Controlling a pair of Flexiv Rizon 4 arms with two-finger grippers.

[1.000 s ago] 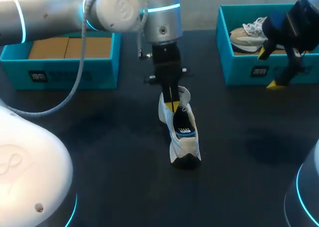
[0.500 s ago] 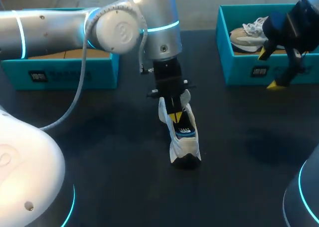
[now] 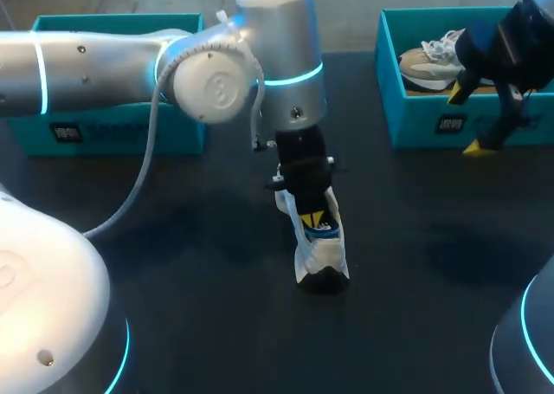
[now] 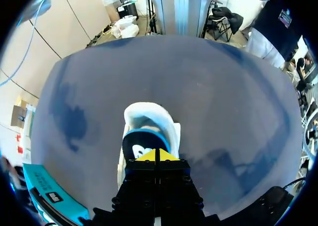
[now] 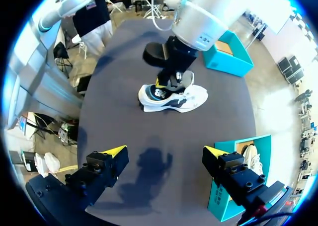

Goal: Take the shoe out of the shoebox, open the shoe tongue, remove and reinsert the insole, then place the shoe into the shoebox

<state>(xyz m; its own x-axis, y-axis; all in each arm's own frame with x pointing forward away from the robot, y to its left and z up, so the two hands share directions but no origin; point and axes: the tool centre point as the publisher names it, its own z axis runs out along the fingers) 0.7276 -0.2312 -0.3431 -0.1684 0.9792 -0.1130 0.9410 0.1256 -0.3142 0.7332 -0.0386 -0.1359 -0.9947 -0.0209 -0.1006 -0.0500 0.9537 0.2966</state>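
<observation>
Left gripper is sitting with its yellow tips pressed together inside the mouth of the shoe — itself standing on the table — so I am judging the insole needs pinching firmly and drawing out slowly, along the opening.

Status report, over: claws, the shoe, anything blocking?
Left claw shut, tips down inside the shoe. Right claw open, empty, near right shoebox. Shoe on table, out of box. Nothing blocking.
</observation>
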